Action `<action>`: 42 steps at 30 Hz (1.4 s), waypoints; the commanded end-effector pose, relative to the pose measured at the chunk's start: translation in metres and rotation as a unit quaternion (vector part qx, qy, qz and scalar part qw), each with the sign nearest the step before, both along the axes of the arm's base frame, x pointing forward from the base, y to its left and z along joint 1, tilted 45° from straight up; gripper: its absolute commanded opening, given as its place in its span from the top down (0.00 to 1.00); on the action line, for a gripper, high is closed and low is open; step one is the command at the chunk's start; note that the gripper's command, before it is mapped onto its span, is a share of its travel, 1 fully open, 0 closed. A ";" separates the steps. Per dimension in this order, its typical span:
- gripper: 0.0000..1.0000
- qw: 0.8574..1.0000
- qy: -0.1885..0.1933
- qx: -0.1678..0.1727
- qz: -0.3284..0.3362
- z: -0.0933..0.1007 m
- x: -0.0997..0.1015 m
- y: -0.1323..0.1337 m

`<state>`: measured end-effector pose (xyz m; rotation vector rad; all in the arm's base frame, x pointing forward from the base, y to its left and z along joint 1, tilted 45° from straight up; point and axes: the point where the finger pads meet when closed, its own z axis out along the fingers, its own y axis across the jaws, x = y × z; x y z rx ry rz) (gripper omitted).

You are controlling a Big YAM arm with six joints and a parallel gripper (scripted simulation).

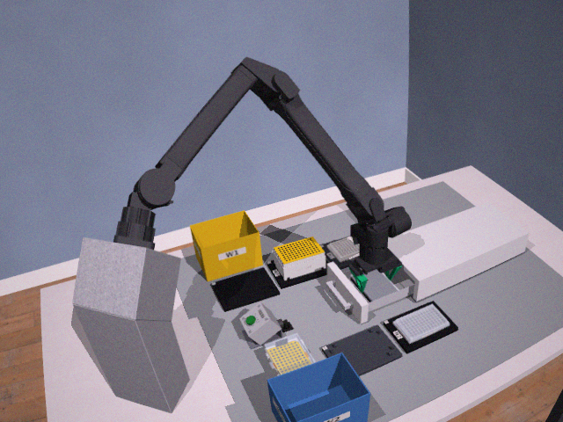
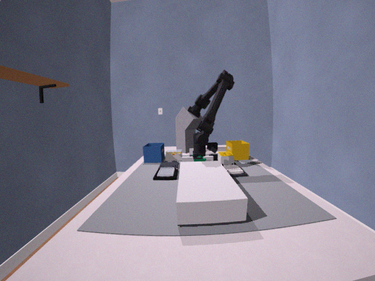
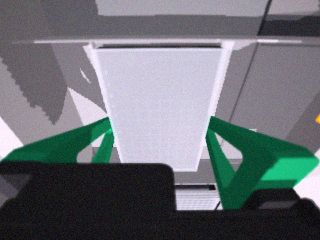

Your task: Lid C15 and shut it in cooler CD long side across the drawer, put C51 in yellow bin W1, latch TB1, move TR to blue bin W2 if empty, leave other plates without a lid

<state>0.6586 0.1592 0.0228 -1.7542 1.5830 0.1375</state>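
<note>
My gripper (image 1: 376,276) is down in the open drawer (image 1: 363,297) of the white cooler CD (image 1: 464,247). Its green fingers are shut on the long sides of a plate with a pale lid (image 3: 160,105). In the wrist view the gripper (image 3: 159,131) holds this lidded plate level over the drawer floor. I cannot tell whether the plate touches the floor. The plate's body is hidden under the lid. A white assay plate (image 1: 420,323) sits in a black nest at the front right. The tip box TB1 (image 1: 288,355) stands between the green key DONE (image 1: 249,320) and the blue bin W2 (image 1: 318,392).
The yellow bin W1 (image 1: 227,245) stands at the back, with an empty black nest (image 1: 245,288) in front of it. The tip rack TR (image 1: 299,258) shows a yellow top. A grey plate (image 1: 343,249) sits behind the drawer. An empty dark nest (image 1: 363,347) lies beside the white plate. A tall grey block (image 1: 127,317) stands at the left.
</note>
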 end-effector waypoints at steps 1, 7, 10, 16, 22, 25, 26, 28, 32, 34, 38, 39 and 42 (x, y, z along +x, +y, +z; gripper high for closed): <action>1.00 1.000 0.003 0.000 0.006 -0.011 -0.004 0.008; 1.00 1.000 0.001 0.000 0.006 -0.010 -0.003 0.009; 1.00 1.000 0.000 0.000 0.006 -0.009 -0.002 0.009; 1.00 1.000 -0.001 0.001 0.006 -0.008 -0.001 0.009; 1.00 1.000 -0.002 0.001 0.006 -0.006 0.001 0.009; 1.00 1.000 -0.003 0.001 0.006 -0.006 0.002 0.009; 1.00 1.000 -0.004 0.001 0.006 -0.005 0.002 0.009; 1.00 1.000 -0.004 0.001 0.006 -0.005 0.002 0.009; 1.00 1.000 -0.004 0.001 0.006 -0.004 0.003 0.009; 1.00 1.000 -0.004 0.001 0.006 -0.004 0.003 0.009; 1.00 1.000 -0.005 0.001 0.006 -0.003 0.004 0.009; 1.00 1.000 -0.005 0.001 0.006 -0.003 0.004 0.009; 1.00 1.000 -0.005 0.001 0.006 -0.002 0.005 0.010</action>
